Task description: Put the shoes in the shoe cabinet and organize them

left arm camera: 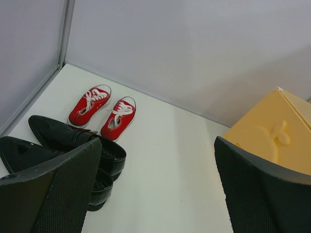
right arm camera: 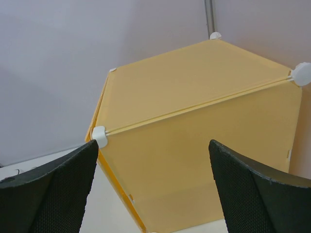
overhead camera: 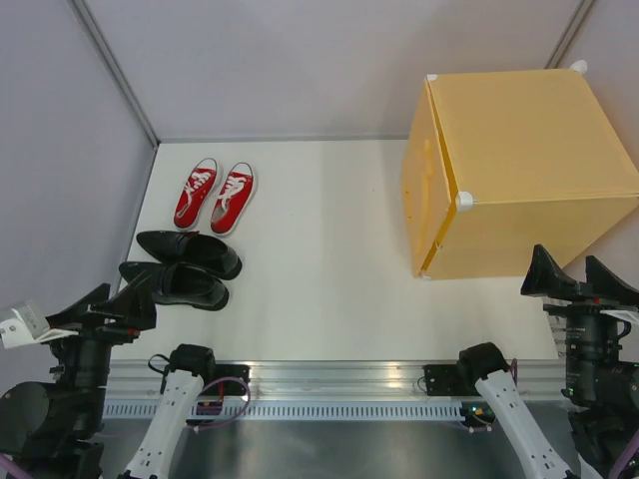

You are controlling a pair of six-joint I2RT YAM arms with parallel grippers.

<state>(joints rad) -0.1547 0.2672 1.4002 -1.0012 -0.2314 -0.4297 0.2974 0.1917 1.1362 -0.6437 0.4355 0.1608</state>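
Two red sneakers [overhead camera: 215, 196] with white laces lie side by side at the far left of the table; they also show in the left wrist view [left arm camera: 103, 110]. Two glossy black dress shoes [overhead camera: 182, 266] lie just in front of them, also in the left wrist view [left arm camera: 68, 145]. The yellow-orange shoe cabinet [overhead camera: 519, 170] stands at the right, its door [overhead camera: 419, 190] facing left and shut; the apple shape on the door shows in the left wrist view [left arm camera: 272, 138]. My left gripper [overhead camera: 112, 301] is open and empty near the black shoes. My right gripper [overhead camera: 582, 276] is open and empty, close to the cabinet's near side [right arm camera: 204, 160].
White table [overhead camera: 319, 259] with grey walls behind and at the left. A metal rail [overhead camera: 329, 379] runs along the near edge between the arm bases.
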